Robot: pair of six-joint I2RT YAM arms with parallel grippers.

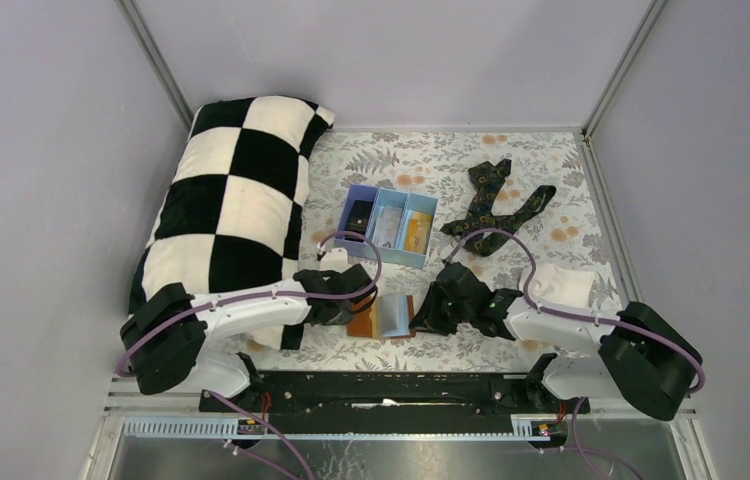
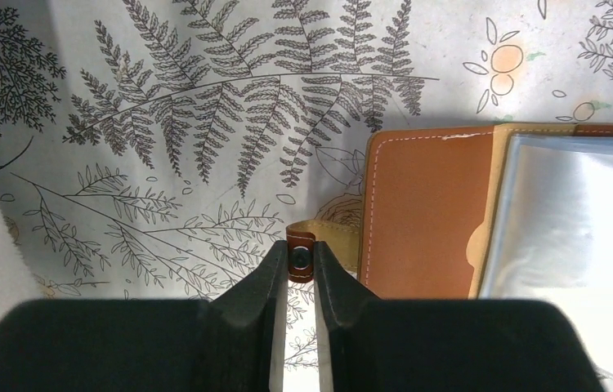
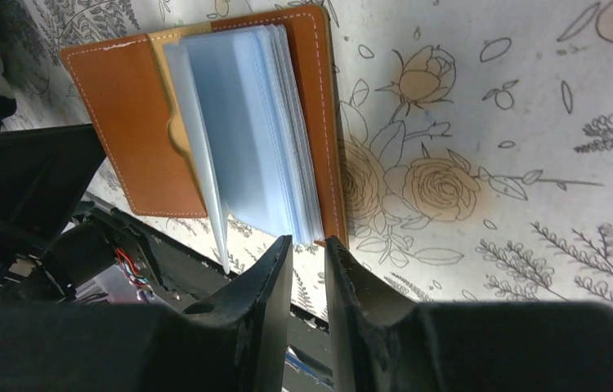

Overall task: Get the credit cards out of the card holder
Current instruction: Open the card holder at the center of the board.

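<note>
The brown leather card holder (image 1: 388, 317) lies open on the floral cloth between my two grippers. My left gripper (image 2: 301, 257) is shut on the holder's snap strap (image 2: 298, 243), left of the brown cover (image 2: 422, 220). Pale blue-grey plastic sleeves (image 3: 246, 122) fan up from the holder (image 3: 127, 131). My right gripper (image 3: 307, 242) stands narrowly open at the near corner of the sleeves, with nothing between its fingers. A black credit card (image 1: 358, 214) and a gold-orange one (image 1: 417, 233) lie in the tray. Whether the sleeves contain cards I cannot tell.
The light blue three-compartment tray (image 1: 391, 190) stands just beyond the holder. A black-and-white checkered pillow (image 1: 236, 200) fills the left side. A dark patterned necktie (image 1: 491, 205) lies at the back right and a white cloth (image 1: 561, 285) by the right arm. The black mounting rail (image 1: 391, 385) runs along the near edge.
</note>
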